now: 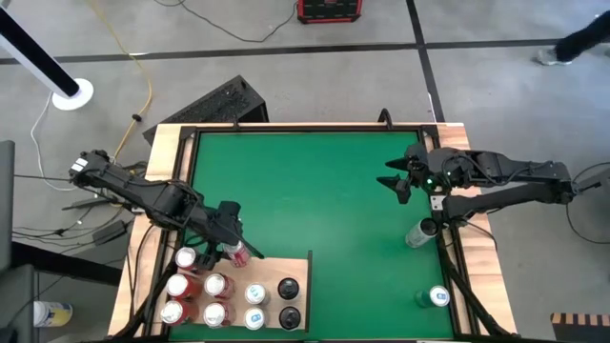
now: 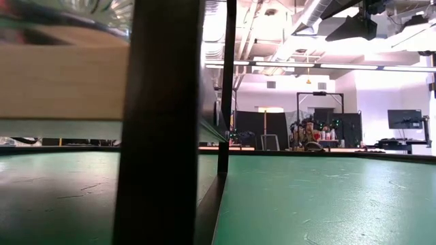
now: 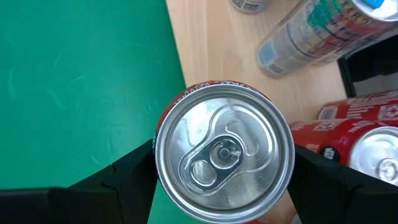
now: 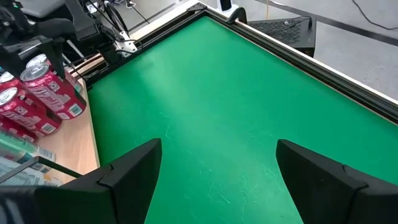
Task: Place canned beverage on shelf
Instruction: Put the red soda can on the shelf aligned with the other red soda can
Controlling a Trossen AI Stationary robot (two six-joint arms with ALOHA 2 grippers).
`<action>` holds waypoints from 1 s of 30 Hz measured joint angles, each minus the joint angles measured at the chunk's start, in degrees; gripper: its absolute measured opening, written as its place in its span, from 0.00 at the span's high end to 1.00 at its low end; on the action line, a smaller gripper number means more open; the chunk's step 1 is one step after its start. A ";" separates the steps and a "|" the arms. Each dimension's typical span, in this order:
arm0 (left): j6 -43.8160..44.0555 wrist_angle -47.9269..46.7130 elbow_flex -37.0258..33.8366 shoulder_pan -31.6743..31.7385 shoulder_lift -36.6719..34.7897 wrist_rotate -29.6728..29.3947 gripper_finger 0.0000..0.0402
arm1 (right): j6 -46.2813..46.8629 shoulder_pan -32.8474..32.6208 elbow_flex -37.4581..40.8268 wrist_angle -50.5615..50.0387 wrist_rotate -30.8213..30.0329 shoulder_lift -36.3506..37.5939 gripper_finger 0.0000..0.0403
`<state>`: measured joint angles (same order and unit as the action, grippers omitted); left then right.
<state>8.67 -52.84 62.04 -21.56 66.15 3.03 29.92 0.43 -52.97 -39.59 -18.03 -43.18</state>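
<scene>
My left gripper [image 1: 232, 244] is shut on a red can with a silver top [image 3: 224, 155] over the far left part of the shelf [image 1: 297, 272], a pale wood board on the green mat's near left corner. Several upright cans [image 1: 214, 300], red, white and black, stand on the shelf. My right gripper [image 1: 395, 183] is open and empty above the mat's far right part. In the right wrist view the held can [image 4: 55, 87] shows tilted at the shelf's far edge. My left gripper pinches the red can's side wall just below its top rim [image 3: 163, 163] between its two fingers [image 3: 127, 177], one on each side. The fingers come from above, pointing down along the can. Whether the can's bottom rests on the shelf I cannot tell.
A clear-and-silver can [image 1: 419, 232] stands at the mat's right edge, and a green can [image 1: 436, 298] stands near the near right corner. Red cans [image 3: 364, 134] and pale cans [image 3: 311, 31] crowd close beside the held one. A black frame [image 1: 305, 126] rims the mat.
</scene>
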 joint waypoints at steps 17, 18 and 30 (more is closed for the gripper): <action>0.17 -0.64 -1.85 -1.54 -0.04 1.42 0.31 | 0.01 0.00 0.00 0.00 0.04 0.00 0.16; 0.70 -0.48 -2.26 -1.90 -0.04 1.46 0.31 | 0.01 0.00 0.00 0.00 0.05 0.00 0.16; 0.87 -0.60 -2.60 -6.37 0.44 -1.85 0.31 | 0.04 0.00 -0.01 0.00 0.06 0.00 0.16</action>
<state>9.54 -53.44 59.44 -27.93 66.58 1.18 29.95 0.43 -52.98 -39.59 -17.97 -43.18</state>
